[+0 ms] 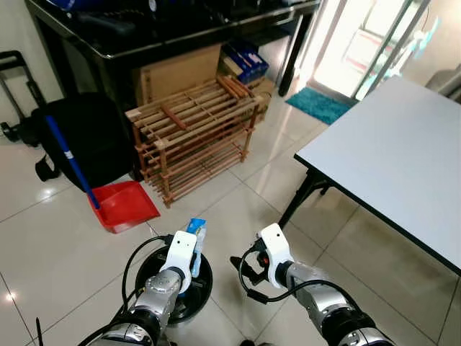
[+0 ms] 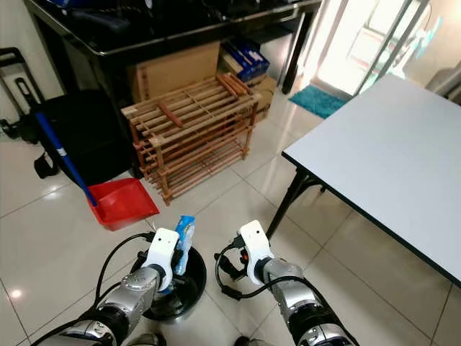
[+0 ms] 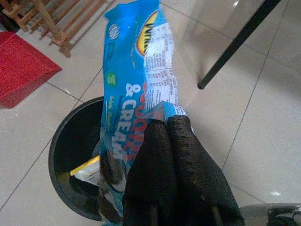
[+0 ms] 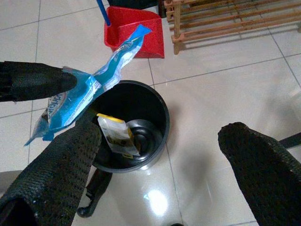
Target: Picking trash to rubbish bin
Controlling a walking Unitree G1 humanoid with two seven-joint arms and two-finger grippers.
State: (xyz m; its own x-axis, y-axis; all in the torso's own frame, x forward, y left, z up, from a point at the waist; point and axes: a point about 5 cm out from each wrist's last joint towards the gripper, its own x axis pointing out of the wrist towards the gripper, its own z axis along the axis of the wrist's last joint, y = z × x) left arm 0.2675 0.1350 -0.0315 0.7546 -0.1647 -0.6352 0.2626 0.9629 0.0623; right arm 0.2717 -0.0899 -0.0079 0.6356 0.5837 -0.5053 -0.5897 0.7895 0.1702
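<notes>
A blue cookie wrapper (image 1: pixel 196 234) hangs over a round black bin (image 1: pixel 204 280) on the tiled floor. My left gripper (image 3: pixel 165 123) is shut on the wrapper's edge, and the wrapper (image 3: pixel 134 70) dangles above the bin's opening (image 3: pixel 70 141). Inside the bin (image 4: pixel 161 110) lies a yellow and white packet (image 4: pixel 115 135). My right gripper (image 4: pixel 160 132) stands open with nothing between its fingers, just to the right of the bin (image 2: pixel 193 277). The right wrist view also takes in the wrapper (image 4: pixel 70 101), pinched by my left gripper's fingers (image 4: pixel 37 80).
A red dustpan (image 1: pixel 126 205) with a blue handle lies left of the bin. Behind stands a wooden slatted rack (image 1: pixel 194 133), with a black bag (image 1: pixel 86 137) to its left. A white table (image 1: pixel 389 158) with a black leg (image 1: pixel 302 194) stands on the right.
</notes>
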